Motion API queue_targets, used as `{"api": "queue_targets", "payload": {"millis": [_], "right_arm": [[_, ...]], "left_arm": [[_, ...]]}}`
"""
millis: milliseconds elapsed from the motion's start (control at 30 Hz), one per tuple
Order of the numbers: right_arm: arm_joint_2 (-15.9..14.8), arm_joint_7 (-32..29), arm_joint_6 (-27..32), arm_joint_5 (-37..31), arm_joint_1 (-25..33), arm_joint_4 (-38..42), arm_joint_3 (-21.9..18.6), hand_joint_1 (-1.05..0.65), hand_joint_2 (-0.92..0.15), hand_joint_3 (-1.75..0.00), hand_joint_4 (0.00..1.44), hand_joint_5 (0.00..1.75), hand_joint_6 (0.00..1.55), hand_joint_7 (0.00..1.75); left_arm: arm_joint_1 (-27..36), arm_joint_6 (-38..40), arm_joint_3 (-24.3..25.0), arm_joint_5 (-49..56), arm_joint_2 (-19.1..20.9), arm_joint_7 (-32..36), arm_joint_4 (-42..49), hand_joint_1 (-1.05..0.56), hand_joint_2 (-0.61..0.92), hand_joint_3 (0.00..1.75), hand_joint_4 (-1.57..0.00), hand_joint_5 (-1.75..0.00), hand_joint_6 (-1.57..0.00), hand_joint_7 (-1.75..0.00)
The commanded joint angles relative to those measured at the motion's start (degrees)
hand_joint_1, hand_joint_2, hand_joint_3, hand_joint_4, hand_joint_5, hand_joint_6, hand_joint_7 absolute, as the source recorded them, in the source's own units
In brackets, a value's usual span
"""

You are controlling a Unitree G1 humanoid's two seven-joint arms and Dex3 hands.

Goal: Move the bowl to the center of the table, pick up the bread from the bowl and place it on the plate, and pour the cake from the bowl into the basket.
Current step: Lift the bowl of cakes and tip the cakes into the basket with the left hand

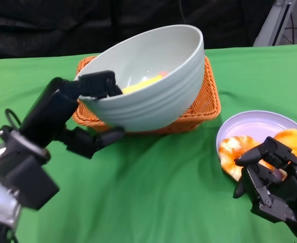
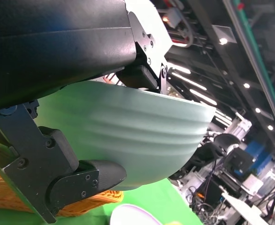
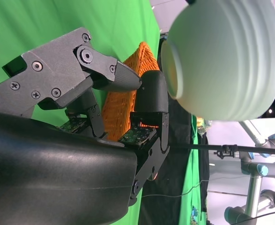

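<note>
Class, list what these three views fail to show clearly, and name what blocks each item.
- Cake: head view shows only a yellow sliver; the tilted bowl wall and the left hand hide the rest.
- Basket interior: covered by the bowl.
- Bread on the plate: partly hidden by the right hand.
- Bowl contents: unseen in both wrist views.

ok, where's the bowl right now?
Head view: the bowl is upper centre, tilted and held off the table by the left hand, over the orange basket, left of the plate.
</note>
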Motion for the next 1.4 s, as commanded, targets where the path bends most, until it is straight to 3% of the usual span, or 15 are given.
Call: {"api": "queue_targets", "payload": {"millis": [33, 133, 233, 400, 600, 867, 967, 1067, 1267, 1400], "right_arm": [[-1.05, 0.5, -1.11, -0.5, -0.05, 0.84, -0.05, -0.15, -0.65, -0.95, 0.64, 1.74, 0.59, 1.48], [-0.94, 0.53, -1.14, -0.63, -0.07, 0.91, -0.11, -0.16, -0.65, -0.94, 0.64, 1.74, 0.59, 1.48], [-0.68, 0.45, -1.65, -1.11, 0.0, 1.78, 0.05, -0.15, -0.65, -0.94, 0.66, 1.74, 0.59, 1.49], [-0.66, 0.31, -1.76, -1.6, 0.06, 2.31, 0.1, -0.15, -0.64, -0.96, 0.67, 1.75, 0.59, 1.49], [-0.81, 0.75, -3.59, -2.39, -0.24, 3.89, -0.13, -0.15, -0.64, -0.96, 0.68, 1.75, 0.59, 1.51], [-0.85, 0.71, -4.25, -2.46, -0.32, 4.35, -0.08, -0.16, -0.64, -0.96, 0.68, 1.75, 0.58, 1.52], [-1.12, 1.22, -4.09, -2.56, 0.06, 4.51, 0.32, -0.15, -0.65, -0.96, 0.66, 1.75, 0.56, 1.53], [-1.13, 1.14, -3.33, -2.54, 0.3, 4.29, 0.44, -0.15, -0.65, -0.96, 0.66, 1.75, 0.55, 1.53], [-1.15, 2.27, -3.99, -2.26, 0.47, 4.79, 0.94, -0.16, -0.65, -0.96, 0.64, 1.75, 0.54, 1.52], [-0.88, 2.36, -3.37, -2.1, 0.68, 4.51, 1.12, -0.15, -0.65, -0.96, 0.63, 1.75, 0.54, 1.5]], "left_arm": [[-3.9, -0.05, 0.95, 0.53, -1.25, 1.4, 2.97, -0.17, 0.49, 1.24, -0.89, -1.75, -0.7, -1.59], [-4.45, -0.52, 1.37, 0.83, -1.73, 1.3, 3.99, -0.18, 0.5, 1.22, -0.89, -1.75, -0.7, -1.6], [-9.18, 0.5, 1.21, 0.29, -4.87, 1.53, 10.11, -0.22, 0.53, 1.18, -0.9, -1.75, -0.68, -1.61], [-11.75, 0.3, 1.72, -0.58, -7.15, 0.94, 13.99, -0.22, 0.58, 1.09, -0.87, -1.75, -0.7, -1.49], [-15.04, 9.69, 2.52, -3.59, -12.67, 0.84, 14.92, -0.27, 0.59, 1.06, -0.85, -1.75, -0.72, -1.43], [-15.09, 11.47, 2.97, -3.66, -13.22, 0.48, 14.09, -0.27, 0.6, 1.04, -0.85, -1.75, -0.72, -1.45], [-20.34, 27.67, 7.86, -17.69, -18.76, -7.09, 15.76, -0.25, 0.58, 1.1, -0.78, -1.75, -0.67, -1.57], [-22.58, 37.8, 11.25, -24.45, -20.44, -9.76, 15.9, -0.24, 0.56, 1.13, -0.82, -1.75, -0.69, -1.64], [-24.83, 49.91, 16.63, -31.53, -22.17, -9.46, 15.98, -0.19, 0.55, 1.16, -0.88, -1.75, -0.75, -1.66], [-25.84, 55.58, 20.82, -36.34, -23.21, -10.09, 17.21, -0.17, 0.63, 1.1, -0.86, -1.75, -0.69, -1.69]]}}
